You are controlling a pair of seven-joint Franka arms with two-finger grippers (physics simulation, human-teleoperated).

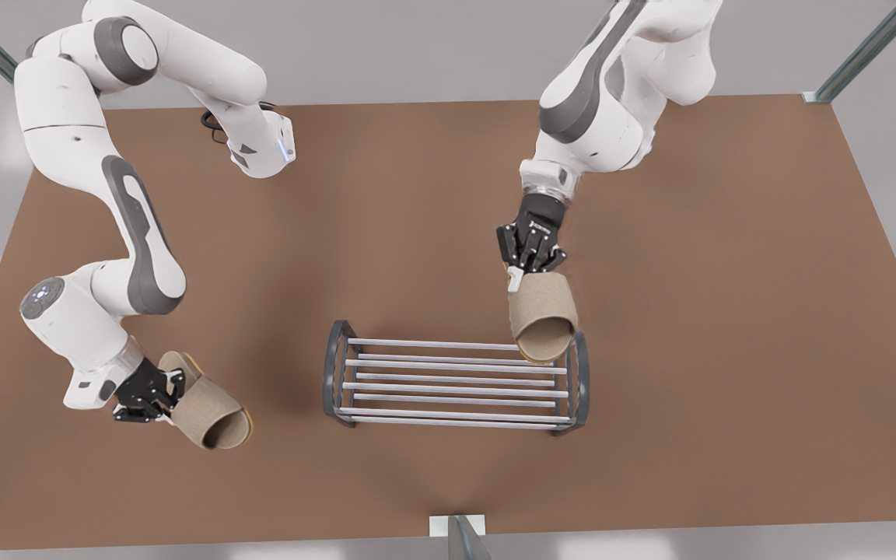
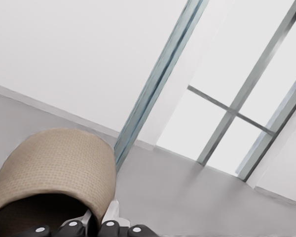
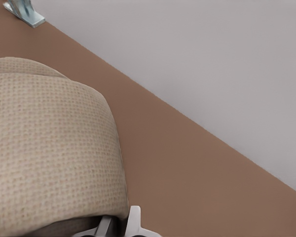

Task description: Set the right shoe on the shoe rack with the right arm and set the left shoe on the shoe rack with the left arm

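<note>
Front view: left hand (image 1: 522,272) grips left shoe (image 1: 543,315) over shoe rack (image 1: 456,379).

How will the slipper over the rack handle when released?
Probably light: the right gripper lifts the slipper by one end alone. Its woven upper looks soft, and it may tip on the shoe rack's spaced rods.

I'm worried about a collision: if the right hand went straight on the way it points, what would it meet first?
Probably the shoe rack: the right hand tilts down toward its rods at the front view's right end, and its slipper would touch first. Height is unclear. The left hand holds another slipper.
</note>
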